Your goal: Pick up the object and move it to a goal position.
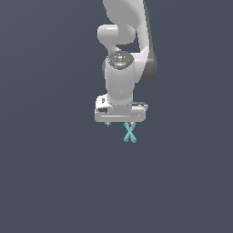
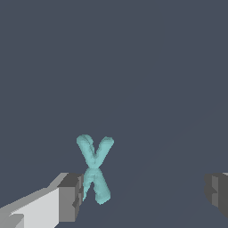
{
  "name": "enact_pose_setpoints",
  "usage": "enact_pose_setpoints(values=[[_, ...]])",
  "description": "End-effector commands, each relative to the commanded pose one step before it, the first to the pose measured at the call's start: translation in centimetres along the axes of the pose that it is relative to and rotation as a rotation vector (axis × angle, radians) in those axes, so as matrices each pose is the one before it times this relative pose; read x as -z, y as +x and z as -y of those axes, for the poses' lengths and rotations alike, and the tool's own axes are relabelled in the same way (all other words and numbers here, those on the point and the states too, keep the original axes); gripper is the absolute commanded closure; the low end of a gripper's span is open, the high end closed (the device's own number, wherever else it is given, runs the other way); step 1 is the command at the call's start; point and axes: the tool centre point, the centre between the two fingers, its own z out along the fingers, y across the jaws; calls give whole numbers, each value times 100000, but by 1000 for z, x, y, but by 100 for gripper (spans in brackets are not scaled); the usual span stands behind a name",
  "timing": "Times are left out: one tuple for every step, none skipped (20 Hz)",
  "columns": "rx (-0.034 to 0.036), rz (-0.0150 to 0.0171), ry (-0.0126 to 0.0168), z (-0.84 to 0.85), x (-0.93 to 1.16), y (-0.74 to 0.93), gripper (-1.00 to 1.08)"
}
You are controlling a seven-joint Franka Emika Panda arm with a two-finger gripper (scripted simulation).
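Closest to your wrist camera are two grey finger pads (image 2: 70,198), one at each lower corner of that view, with a wide gap between them, so your tool (image 2: 144,196) is spread. One pad sits on a white finger; the other pad is cut off at the frame edge. Against the pad on the white finger you see the object (image 2: 94,169), a small teal X of two crossed rounded bars, standing upright. It lies just beside that pad, perhaps touching it along a lower leg, and well apart from the opposite pad. Nothing is pinched.

From the exterior view, you see the white arm (image 1: 120,68) hanging straight down, the tool (image 1: 129,124) low at its end. The object (image 1: 129,133) shows just beneath the white hand body, toward the exterior view's right of its centre. You cannot tell from either view whether it rests on the dark grey tabletop (image 1: 45,182).
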Motion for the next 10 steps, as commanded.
enact_pose_setpoints(values=[[0, 0, 0, -1, 0, 0, -92], [-32, -40, 46, -3, 8, 22, -92], [-118, -140, 169, -31, 39, 61, -92], [-181, -217, 260, -42, 57, 101, -92], [-252, -306, 366, -64, 86, 140, -92], [-308, -383, 454, -81, 112, 179, -92], [-304, -391, 461, -89, 126, 185, -92], [-219, -298, 348, -74, 108, 143, -92], [-137, -202, 234, -57, 86, 101, -92], [-64, -112, 129, -39, 61, 58, -92]])
